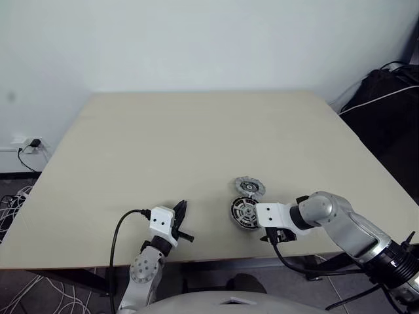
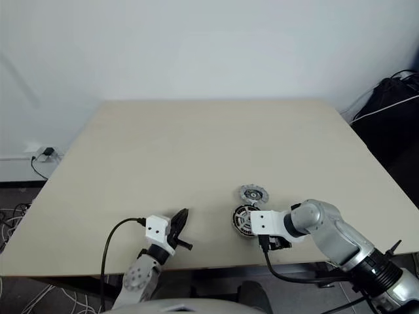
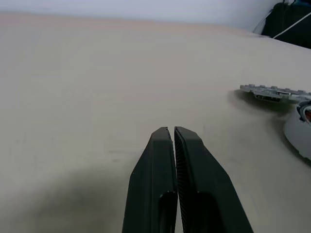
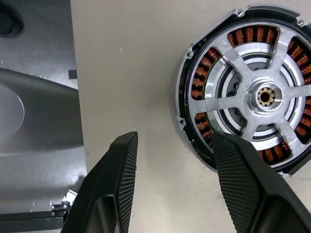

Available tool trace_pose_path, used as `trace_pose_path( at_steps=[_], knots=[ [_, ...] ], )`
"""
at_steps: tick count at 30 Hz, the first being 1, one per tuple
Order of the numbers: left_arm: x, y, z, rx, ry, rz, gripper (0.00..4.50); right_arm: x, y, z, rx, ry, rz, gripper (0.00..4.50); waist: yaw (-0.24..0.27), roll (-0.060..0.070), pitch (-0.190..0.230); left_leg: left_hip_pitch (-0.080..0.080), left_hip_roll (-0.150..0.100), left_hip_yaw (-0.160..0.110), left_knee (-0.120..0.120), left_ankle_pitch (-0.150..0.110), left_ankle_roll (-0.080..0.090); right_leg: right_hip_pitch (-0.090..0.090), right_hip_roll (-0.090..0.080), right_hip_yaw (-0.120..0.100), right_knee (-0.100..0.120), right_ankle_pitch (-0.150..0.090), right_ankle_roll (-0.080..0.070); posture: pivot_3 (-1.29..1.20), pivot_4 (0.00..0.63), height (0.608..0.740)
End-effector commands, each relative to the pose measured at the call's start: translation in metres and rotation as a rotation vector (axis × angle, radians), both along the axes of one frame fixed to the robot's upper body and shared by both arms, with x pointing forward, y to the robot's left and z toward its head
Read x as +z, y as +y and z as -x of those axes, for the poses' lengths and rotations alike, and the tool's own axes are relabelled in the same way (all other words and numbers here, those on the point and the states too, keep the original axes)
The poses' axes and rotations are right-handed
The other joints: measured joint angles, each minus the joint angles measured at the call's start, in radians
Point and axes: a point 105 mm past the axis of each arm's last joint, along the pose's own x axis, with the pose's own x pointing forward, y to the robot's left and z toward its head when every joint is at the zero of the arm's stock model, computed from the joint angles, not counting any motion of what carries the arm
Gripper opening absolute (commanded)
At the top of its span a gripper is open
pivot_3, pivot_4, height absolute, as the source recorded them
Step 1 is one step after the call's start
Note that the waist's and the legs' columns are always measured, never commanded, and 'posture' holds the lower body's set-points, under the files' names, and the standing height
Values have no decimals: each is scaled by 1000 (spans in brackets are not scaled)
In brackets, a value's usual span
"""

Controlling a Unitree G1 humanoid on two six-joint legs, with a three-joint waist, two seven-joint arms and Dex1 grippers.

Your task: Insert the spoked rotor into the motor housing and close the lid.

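The spoked rotor [image 4: 265, 94] lies inside the motor housing [image 4: 204, 63], copper windings showing between its silver spokes. Together they sit near the table's front edge [image 1: 245, 212]. The lid [image 1: 249, 188], a grey notched disc, stands open above the table just behind them, joined to the housing's rim. My right gripper [image 4: 174, 141] points down beside the housing on its near side. It is open, with one finger [image 4: 243, 184] over the housing's rim and bare table between the two fingers. My left gripper [image 1: 181, 212] hovers level to the left of the parts, shut and empty.
The table's front edge [image 4: 77, 121] runs close beside my right gripper. A black bag [image 1: 393, 91] stands off the table's right side. A wall socket with cables [image 1: 29, 144] is on the left. The beige tabletop [image 1: 196, 137] stretches wide behind the parts.
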Motion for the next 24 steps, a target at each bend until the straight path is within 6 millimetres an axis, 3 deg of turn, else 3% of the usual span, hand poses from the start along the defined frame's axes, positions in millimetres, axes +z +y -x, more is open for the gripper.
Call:
trace_pose_path(
  at_steps=[1, 2, 5, 8, 22, 24],
  knots=[
    [15, 1, -6, 14, -48, 14, 169, -1, 0, -2, -7, -2, 1, 2560, -1, -1, -1, 0, 0, 0, 0, 0, 0, 0, 0, 0, 0, 0, 0, 0, 0, 740],
    [16, 1, -6, 15, -47, 14, 169, -2, 0, -2, -9, -1, 1, 2560, -2, -1, -1, 1, 0, 0, 0, 0, 0, 1, 0, 0, 0, 0, 0, 0, 0, 740],
    [18, 0, -6, 16, -48, 16, 169, -3, 3, -3, -11, -2, -2, 1969, -3, -2, -1, 2, 0, 0, 1, 0, 0, 3, 0, 0, 0, 0, 1, 0, 0, 740],
    [20, -2, -6, 15, -47, 18, 169, -3, 6, -4, -15, -9, -20, 1014, -3, -1, -2, 2, 0, -1, 1, 0, 0, 3, 0, -1, 0, 0, 1, 0, 0, 740],
    [22, -4, -9, 12, -45, 25, 169, 8, 14, -12, -65, -51, -99, 1014, -10, -3, -2, 2, 1, -2, 1, 0, 0, 2, 1, -1, 0, 0, 0, 0, 0, 740],
    [22, -4, -9, 10, -43, 25, 169, 11, 16, -12, -67, -57, -109, 647, -13, -3, -2, 2, 1, -2, 1, 0, 0, 2, 1, -1, 0, 0, 0, 0, 0, 740]
  ],
)
